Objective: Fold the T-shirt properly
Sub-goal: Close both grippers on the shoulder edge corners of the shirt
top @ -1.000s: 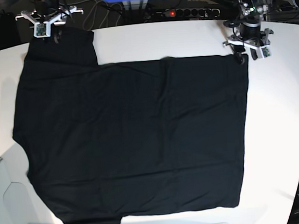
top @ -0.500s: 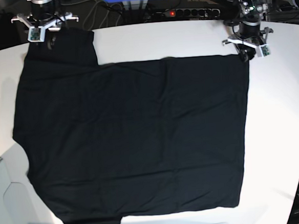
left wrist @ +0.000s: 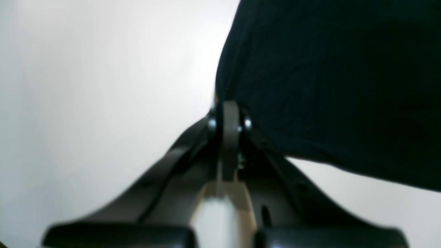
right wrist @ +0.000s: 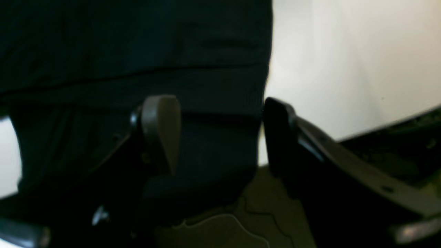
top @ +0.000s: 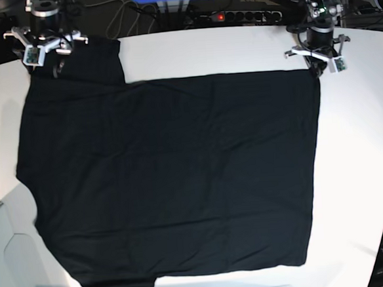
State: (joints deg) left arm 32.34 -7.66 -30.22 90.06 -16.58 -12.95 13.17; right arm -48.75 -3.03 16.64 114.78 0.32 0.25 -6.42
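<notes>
Here, the T-shirt (top: 174,177) lies spread flat, plain black side up, across most of the white table (top: 362,138), one sleeve reaching the far edge in the base view and the other hanging toward the near edge. At the shirt's far hem corner, the left gripper (top: 316,69) is clamped tight, its jaws pressed together right at the corner of the cloth (left wrist: 327,86); whether fabric is pinched between them cannot be told. At the far sleeve, the right gripper (top: 43,58) stands spread wide, its fingers (right wrist: 162,127) straddling the sleeve's hemmed edge (right wrist: 213,103) without closing on it.
</notes>
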